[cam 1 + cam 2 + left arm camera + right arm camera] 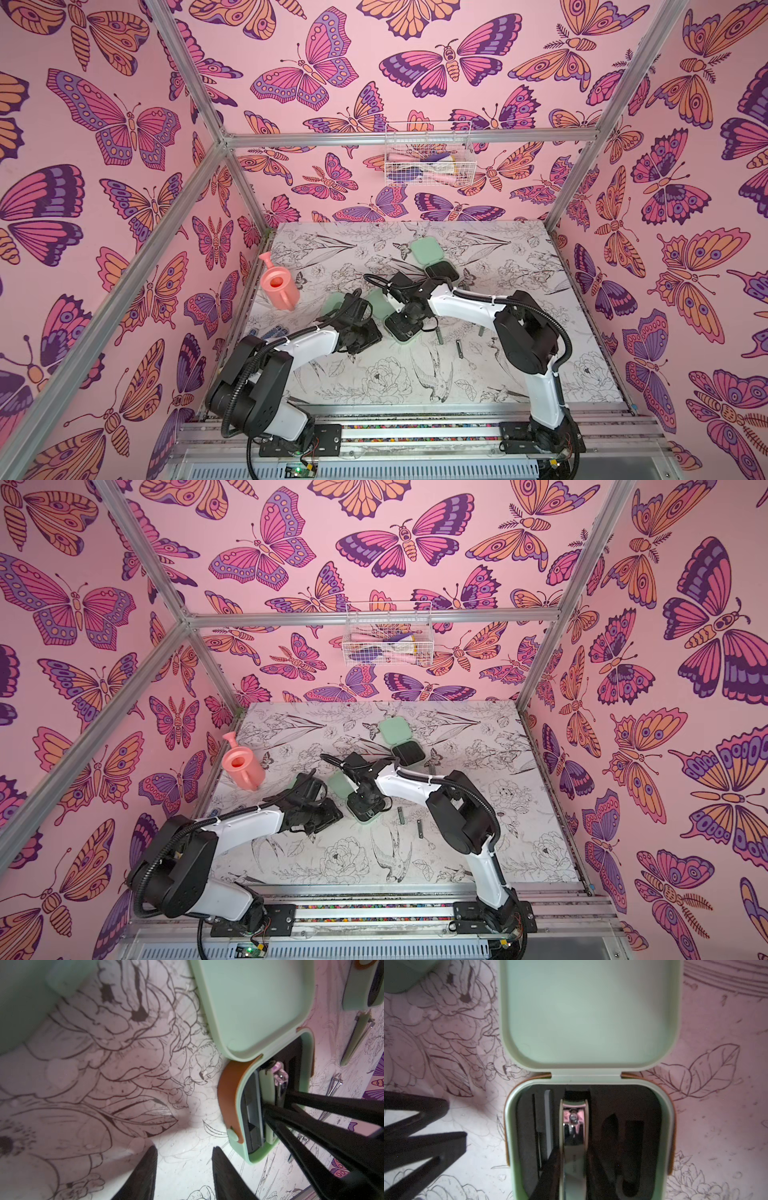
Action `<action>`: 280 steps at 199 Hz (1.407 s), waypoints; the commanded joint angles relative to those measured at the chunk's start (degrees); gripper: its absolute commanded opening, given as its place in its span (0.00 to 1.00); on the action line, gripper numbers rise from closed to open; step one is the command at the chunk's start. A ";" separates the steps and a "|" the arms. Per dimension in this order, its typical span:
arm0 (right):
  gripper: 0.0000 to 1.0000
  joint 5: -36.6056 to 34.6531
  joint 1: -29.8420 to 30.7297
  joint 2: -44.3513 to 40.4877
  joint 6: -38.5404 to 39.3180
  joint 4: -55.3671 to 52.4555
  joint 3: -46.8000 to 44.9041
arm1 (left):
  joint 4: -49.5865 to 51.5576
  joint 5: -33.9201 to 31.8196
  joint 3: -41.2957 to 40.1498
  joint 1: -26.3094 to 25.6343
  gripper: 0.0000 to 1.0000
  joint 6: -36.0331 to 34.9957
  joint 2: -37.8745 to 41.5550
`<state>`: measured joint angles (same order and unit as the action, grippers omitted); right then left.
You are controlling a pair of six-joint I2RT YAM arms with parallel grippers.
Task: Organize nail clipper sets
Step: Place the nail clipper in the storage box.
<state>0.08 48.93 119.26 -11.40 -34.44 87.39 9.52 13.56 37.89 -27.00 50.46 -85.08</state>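
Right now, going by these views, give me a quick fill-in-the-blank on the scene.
1. The right gripper is shut on a ___ inside the open mint-green case.
2. The left gripper is open and holds ___.
3. The watering can is ___ in colour.
Missing: nail clipper; nothing; pink.

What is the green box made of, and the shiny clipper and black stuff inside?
The green case looks like matte plastic or silicone: smooth, rounded, no glare. The nail clipper looks like polished metal; it mirrors the pink around it. The black lining is probably foam: dull, with cut-out slots.
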 commanded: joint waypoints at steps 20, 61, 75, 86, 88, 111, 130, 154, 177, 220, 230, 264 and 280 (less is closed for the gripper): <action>0.13 -3.37 0.25 1.83 -1.26 -2.04 1.53 | 3.82 -1.17 -2.54 0.55 0.46 0.34 -0.80; 0.13 -3.94 0.29 2.69 -1.37 -2.05 2.16 | 3.83 -1.18 -2.51 0.55 0.46 0.33 -0.88; 0.13 -4.29 0.29 3.06 -1.55 -2.13 2.19 | 3.79 -1.19 -2.55 0.55 0.46 0.30 -0.88; 0.13 -4.47 0.29 3.33 -1.76 -2.20 2.08 | 3.83 -1.17 -2.56 0.55 0.46 0.28 -0.88; 0.13 -4.54 0.29 3.30 -1.76 -2.21 2.01 | 3.84 -1.17 -2.60 0.55 0.46 0.31 -0.88; 0.13 -5.55 0.51 4.02 -1.86 -2.48 1.64 | 3.83 -1.17 -2.69 0.55 0.46 0.26 -0.97; 0.13 -6.46 0.81 4.64 -1.96 -3.08 1.37 | 3.79 -1.17 -2.64 0.54 0.46 0.25 -0.99; 0.13 -7.11 0.99 5.27 -2.69 -3.62 0.60 | 3.79 -1.17 -2.67 0.55 0.46 0.23 -1.00; 0.13 -7.79 1.26 5.94 -3.57 -4.19 0.11 | 3.82 -1.09 -2.68 0.51 0.46 0.18 -1.06; 0.12 -8.75 1.69 7.89 -4.50 -5.85 0.80 | 3.71 -0.91 -2.66 0.55 0.46 0.26 -1.23; 0.12 -8.67 1.70 8.23 -4.51 -6.29 1.08 | 3.75 -0.94 -2.73 0.55 0.46 0.26 -1.23; 0.12 -7.49 1.70 9.36 -4.15 -7.56 1.85 | 3.74 -0.84 -2.83 0.55 0.46 0.23 -1.14; 0.12 -7.04 1.70 9.76 -3.86 -8.31 2.25 | 3.72 -0.86 -2.82 0.55 0.46 0.26 -1.05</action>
<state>-7.01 50.76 122.32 -14.61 -38.15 91.66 9.02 13.72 37.52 -26.89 50.46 -84.86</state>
